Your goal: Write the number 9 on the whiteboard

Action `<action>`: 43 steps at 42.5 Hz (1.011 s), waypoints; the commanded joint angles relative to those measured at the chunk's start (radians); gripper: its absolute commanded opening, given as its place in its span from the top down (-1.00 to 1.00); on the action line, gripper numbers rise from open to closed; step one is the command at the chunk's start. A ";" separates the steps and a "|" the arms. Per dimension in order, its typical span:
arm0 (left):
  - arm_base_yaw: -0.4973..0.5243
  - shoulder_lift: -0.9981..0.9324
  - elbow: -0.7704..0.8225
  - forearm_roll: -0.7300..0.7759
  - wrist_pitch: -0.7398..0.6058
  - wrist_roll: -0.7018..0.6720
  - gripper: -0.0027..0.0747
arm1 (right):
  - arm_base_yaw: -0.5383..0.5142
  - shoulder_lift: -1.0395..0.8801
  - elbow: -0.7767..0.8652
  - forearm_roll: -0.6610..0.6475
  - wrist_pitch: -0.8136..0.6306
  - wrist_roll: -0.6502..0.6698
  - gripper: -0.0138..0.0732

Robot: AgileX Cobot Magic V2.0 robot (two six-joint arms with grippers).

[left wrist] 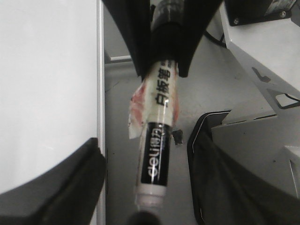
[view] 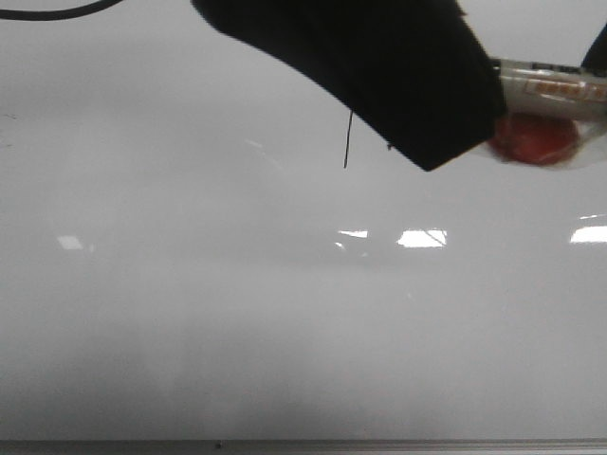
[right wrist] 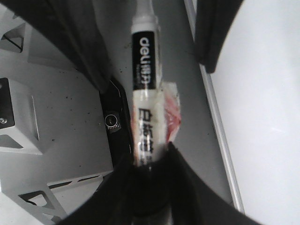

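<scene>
The whiteboard [view: 237, 313] fills the front view. On it shows a thin black straight stroke [view: 346, 140], the tail of the number 9; its loop is hidden behind a black finger [view: 379, 66] of my left gripper. My right gripper [right wrist: 151, 164] is shut on a white marker pen [right wrist: 144, 93] with a black band and red tape. The pen [view: 550, 83] shows at the front view's top right, off the board surface. My left gripper [left wrist: 145, 187] is open, its fingers wide on either side of the pen's [left wrist: 157, 150] end without touching it.
The whiteboard's thin grey frame edge [left wrist: 100, 70] borders a grey table strip [left wrist: 122, 140]. Grey metal robot base parts [left wrist: 253, 61] stand beside it, also in the right wrist view [right wrist: 18, 122]. A black cable [view: 57, 9] crosses the board's far left corner.
</scene>
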 commanded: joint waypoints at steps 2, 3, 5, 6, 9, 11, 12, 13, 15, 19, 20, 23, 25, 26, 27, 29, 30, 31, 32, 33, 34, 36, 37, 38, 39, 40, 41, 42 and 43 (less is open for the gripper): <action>-0.007 -0.029 -0.036 -0.038 -0.031 0.002 0.26 | 0.001 -0.017 -0.027 0.040 -0.022 -0.011 0.84; -0.007 -0.029 -0.036 -0.038 -0.032 0.002 0.35 | 0.001 -0.017 -0.027 0.041 -0.023 -0.011 0.84; -0.007 -0.029 -0.036 -0.038 -0.032 0.002 0.48 | 0.001 -0.017 -0.027 0.045 -0.028 -0.011 0.83; -0.007 -0.029 -0.036 -0.038 -0.032 0.002 0.55 | 0.001 -0.017 -0.027 0.046 -0.031 -0.011 0.83; -0.007 -0.029 -0.036 -0.038 -0.032 0.002 0.73 | 0.001 -0.017 -0.027 0.049 -0.035 -0.011 0.77; -0.007 -0.029 -0.036 -0.038 -0.032 0.002 0.81 | 0.001 -0.017 -0.027 0.049 -0.035 -0.011 0.68; -0.007 -0.029 -0.036 -0.038 -0.032 0.002 0.87 | 0.001 -0.017 -0.027 0.049 -0.035 -0.011 0.59; -0.007 -0.029 -0.036 -0.038 -0.030 0.002 0.90 | 0.001 -0.017 -0.027 0.049 -0.035 -0.011 0.51; -0.007 -0.029 -0.036 -0.038 -0.029 0.002 0.97 | 0.001 -0.017 -0.027 0.049 -0.036 -0.011 0.30; -0.007 -0.031 -0.036 -0.038 -0.029 0.002 0.98 | 0.001 -0.017 -0.027 0.049 -0.043 0.006 -0.16; -0.007 -0.031 -0.036 -0.038 -0.029 0.002 0.98 | 0.000 -0.017 -0.027 0.048 -0.044 0.014 -0.24; -0.007 -0.032 -0.038 -0.020 -0.033 -0.004 0.98 | -0.005 -0.023 -0.028 0.025 -0.042 0.058 -0.43; -0.007 -0.038 -0.040 -0.002 -0.033 -0.028 0.98 | -0.019 -0.035 -0.033 -0.026 -0.041 0.113 -0.50; -0.007 -0.041 -0.041 0.017 -0.034 -0.046 0.98 | -0.027 -0.046 -0.035 -0.050 -0.041 0.158 -0.52; -0.007 -0.047 -0.042 0.041 -0.034 -0.077 0.98 | -0.038 -0.055 -0.037 -0.085 -0.042 0.192 -0.52; -0.007 -0.057 -0.045 0.083 -0.034 -0.131 0.98 | -0.057 -0.083 -0.038 -0.137 -0.048 0.275 -0.52; -0.007 -0.066 -0.045 0.117 -0.035 -0.168 0.98 | -0.070 -0.096 -0.038 -0.173 -0.048 0.312 -0.52; -0.007 -0.074 -0.045 0.136 -0.037 -0.198 0.98 | -0.079 -0.108 -0.038 -0.198 -0.049 0.347 -0.52; -0.007 -0.080 -0.045 0.179 -0.037 -0.232 0.98 | -0.087 -0.125 -0.038 -0.221 -0.047 0.394 -0.52; -0.007 -0.090 -0.045 0.223 -0.040 -0.280 0.98 | -0.098 -0.137 -0.037 -0.250 -0.047 0.428 -0.52; -0.007 -0.097 -0.045 0.261 -0.044 -0.319 0.98 | -0.108 -0.154 -0.037 -0.277 -0.045 0.472 -0.52; -0.002 -0.111 -0.045 0.351 -0.046 -0.423 0.98 | -0.119 -0.177 -0.037 -0.307 -0.042 0.525 -0.52; 0.006 -0.116 -0.045 0.386 -0.046 -0.469 0.98 | -0.123 -0.189 -0.037 -0.319 -0.043 0.556 -0.52; 0.013 -0.122 -0.040 0.429 -0.051 -0.531 0.98 | -0.124 -0.197 -0.036 -0.323 -0.043 0.575 -0.52; 0.024 -0.128 -0.035 0.460 -0.057 -0.577 0.98 | -0.126 -0.203 -0.035 -0.324 -0.044 0.590 -0.52; 0.042 -0.133 -0.028 0.488 -0.066 -0.623 0.98 | -0.126 -0.215 -0.035 -0.324 -0.044 0.605 -0.52; 0.059 -0.140 -0.015 0.526 -0.075 -0.680 0.98 | -0.126 -0.221 -0.033 -0.324 -0.044 0.613 -0.52; 0.085 -0.147 -0.004 0.552 -0.092 -0.721 0.98 | -0.126 -0.228 -0.032 -0.324 -0.046 0.621 -0.52; 0.106 -0.150 0.012 0.582 -0.105 -0.773 0.98 | -0.126 -0.235 -0.032 -0.324 -0.046 0.623 -0.52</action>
